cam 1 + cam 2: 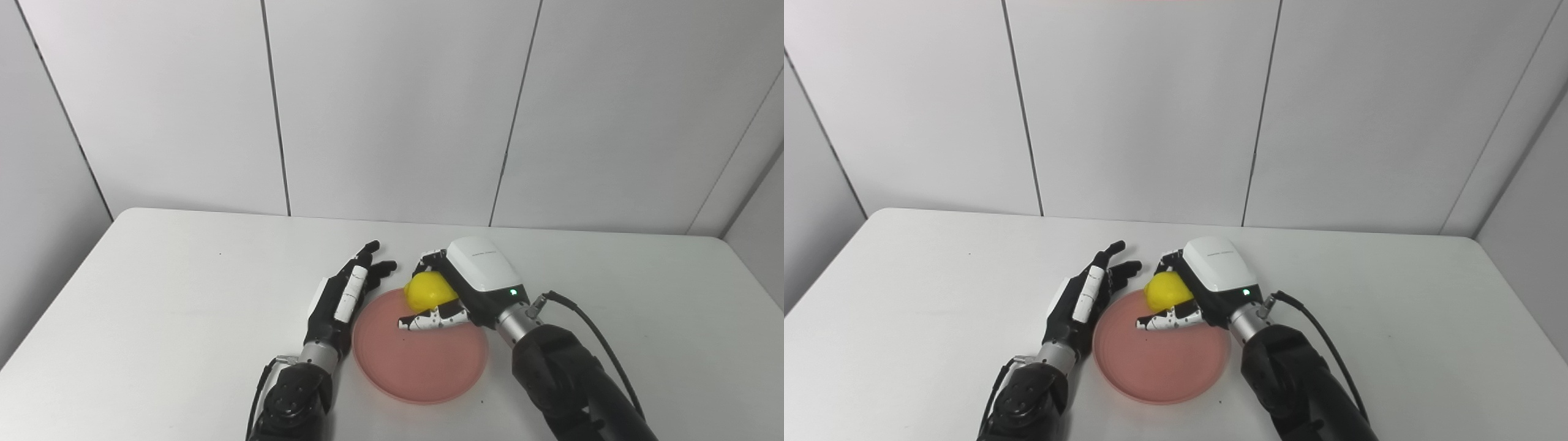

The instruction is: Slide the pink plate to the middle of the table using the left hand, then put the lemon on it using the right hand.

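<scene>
**Fingers wrapped on lemon, over plate's far edge**

Fingers (429, 321) of your right hand (471, 288) clamp the lemon (429, 290) above the pink plate (422, 367). Your left hand (343, 300) lies spread, empty, just beside the plate's left rim on the table (153, 294).

Can't see the far side of the lemon (429, 290), right hand (465, 285) covers it. Plate (422, 367) far rim hidden under that hand. Both forearms cut off at bottom edge.
</scene>
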### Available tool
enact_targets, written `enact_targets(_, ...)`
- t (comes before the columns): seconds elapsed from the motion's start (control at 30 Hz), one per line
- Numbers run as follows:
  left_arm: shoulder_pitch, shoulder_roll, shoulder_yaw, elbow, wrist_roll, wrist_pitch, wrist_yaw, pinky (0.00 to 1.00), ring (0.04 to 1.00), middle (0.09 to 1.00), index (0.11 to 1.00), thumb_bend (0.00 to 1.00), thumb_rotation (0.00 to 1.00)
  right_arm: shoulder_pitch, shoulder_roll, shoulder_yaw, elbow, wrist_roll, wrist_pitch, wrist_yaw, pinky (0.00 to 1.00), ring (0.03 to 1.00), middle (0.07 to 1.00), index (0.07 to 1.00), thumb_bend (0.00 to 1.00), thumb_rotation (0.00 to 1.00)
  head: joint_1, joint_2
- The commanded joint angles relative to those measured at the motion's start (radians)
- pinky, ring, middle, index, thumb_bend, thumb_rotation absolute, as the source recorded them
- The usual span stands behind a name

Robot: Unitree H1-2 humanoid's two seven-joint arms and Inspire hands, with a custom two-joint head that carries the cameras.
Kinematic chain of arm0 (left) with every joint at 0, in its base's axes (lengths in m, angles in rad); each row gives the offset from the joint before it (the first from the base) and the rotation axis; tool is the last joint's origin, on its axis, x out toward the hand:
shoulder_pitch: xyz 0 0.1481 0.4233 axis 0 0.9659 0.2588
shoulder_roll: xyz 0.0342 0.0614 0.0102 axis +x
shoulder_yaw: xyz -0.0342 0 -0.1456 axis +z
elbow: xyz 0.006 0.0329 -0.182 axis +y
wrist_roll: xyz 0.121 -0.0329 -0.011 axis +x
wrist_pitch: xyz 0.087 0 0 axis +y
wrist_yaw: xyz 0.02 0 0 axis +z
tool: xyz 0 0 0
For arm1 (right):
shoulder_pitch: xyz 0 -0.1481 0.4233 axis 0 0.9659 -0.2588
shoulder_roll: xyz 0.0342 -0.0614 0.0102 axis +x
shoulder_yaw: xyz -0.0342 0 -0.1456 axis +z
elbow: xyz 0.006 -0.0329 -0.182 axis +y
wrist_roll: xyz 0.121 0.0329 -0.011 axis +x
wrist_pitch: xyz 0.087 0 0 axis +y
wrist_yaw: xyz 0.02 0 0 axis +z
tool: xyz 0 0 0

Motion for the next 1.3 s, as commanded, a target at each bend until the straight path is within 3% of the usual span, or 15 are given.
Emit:
enact_targets(0.0, 0.034, 0.008, 0.004, 0.054, 0.0, 0.062, 0.007, 0.94, 0.84, 0.737, 0.863, 0.9, 0.9, -0.032, -0.002, -0.001, -0.029, -0.009, -0.008, -0.008, 0.24, 0.302, 0.378, 0.468, 0.6, 0.53, 0.0, 0.0)
enact_targets(0.2, 0.028, 0.008, 0.006, 0.071, 0.001, 0.048, 0.01, 0.92, 0.838, 0.738, 0.868, 0.92, 0.92, -0.025, -0.006, 0.014, -0.03, -0.011, -0.012, 0.015, 0.29, 0.363, 0.437, 0.519, 0.6, 0.55, -0.001, 0.003)
enact_targets(0.63, 0.009, 0.012, 0.018, 0.083, -0.011, 0.036, -0.001, 0.77, 0.798, 0.74, 0.872, 0.9, 0.92, -0.025, -0.004, 0.062, 0.03, -0.035, -0.039, -0.015, 0.25, 0.325, 0.411, 0.515, 0.6, 0.53, -0.007, 0.004)
enact_targets(1.0, 0.004, 0.01, 0.019, 0.078, -0.022, 0.048, -0.004, 0.8, 0.792, 0.743, 0.86, 0.91, 0.91, -0.021, -0.013, 0.079, 0.036, -0.041, -0.04, -0.008, 0.26, 0.332, 0.421, 0.523, 0.58, 0.49, -0.007, 0.008)
enact_targets(1.27, 0.008, 0.015, 0.01, 0.073, -0.018, 0.045, -0.005, 0.86, 0.805, 0.711, 0.859, 0.91, 0.91, -0.027, -0.007, 0.093, 0.048, -0.048, -0.043, -0.017, 0.22, 0.287, 0.38, 0.508, 0.59, 0.46, -0.01, 0.009)
